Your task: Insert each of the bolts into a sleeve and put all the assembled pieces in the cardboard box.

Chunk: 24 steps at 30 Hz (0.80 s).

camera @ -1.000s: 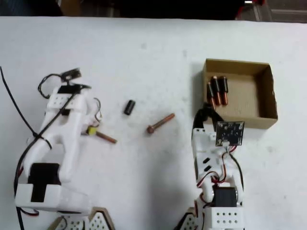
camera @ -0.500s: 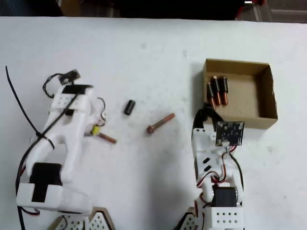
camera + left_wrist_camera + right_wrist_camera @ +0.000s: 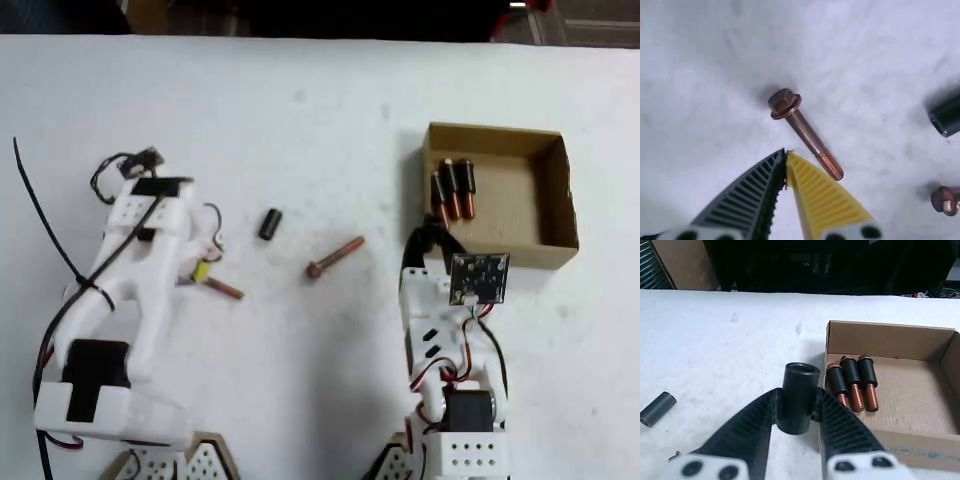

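The bolt (image 3: 804, 134), copper with a flanged hex head and a threaded tip, lies just past my left gripper (image 3: 785, 154), jaws pressed together on nothing. My right gripper (image 3: 797, 401) clamps a black sleeve (image 3: 801, 377) upright. Beyond it, the cardboard box (image 3: 890, 332) holds three sleeved bolts (image 3: 855, 385).

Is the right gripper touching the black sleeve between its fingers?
Touching. The right wrist view shows the right gripper shut on the upright black sleeve, both fingers pressed against its sides with no gap.
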Motion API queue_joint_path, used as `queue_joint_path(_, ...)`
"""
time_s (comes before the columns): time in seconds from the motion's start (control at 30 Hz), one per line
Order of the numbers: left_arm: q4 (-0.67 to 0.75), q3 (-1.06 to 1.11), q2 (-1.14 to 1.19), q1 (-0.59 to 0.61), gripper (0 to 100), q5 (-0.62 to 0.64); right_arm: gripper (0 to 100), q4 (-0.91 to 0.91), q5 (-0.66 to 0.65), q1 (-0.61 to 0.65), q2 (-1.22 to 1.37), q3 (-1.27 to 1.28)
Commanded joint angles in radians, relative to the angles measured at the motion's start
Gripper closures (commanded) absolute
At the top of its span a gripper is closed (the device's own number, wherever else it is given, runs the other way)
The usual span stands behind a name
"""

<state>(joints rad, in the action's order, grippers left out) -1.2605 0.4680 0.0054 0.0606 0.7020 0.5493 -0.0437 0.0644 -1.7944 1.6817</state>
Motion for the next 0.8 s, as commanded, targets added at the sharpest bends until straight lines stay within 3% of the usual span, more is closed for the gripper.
queue_joint_path(0.0,0.071,0.021,-0.002,-0.01,97,0.015,98.1,-0.001,0.002,-0.015,-0.004,0.008)
queue_joint_path(0.17,0.186,0.092,-0.01,-0.008,97,0.011,98.1,-0.001,0.002,-0.015,-0.004,0.008)
queue_joint_path(0.77,0.158,0.084,-0.013,-0.007,98,0.009,98.1,-0.001,0.002,-0.015,-0.004,0.008)
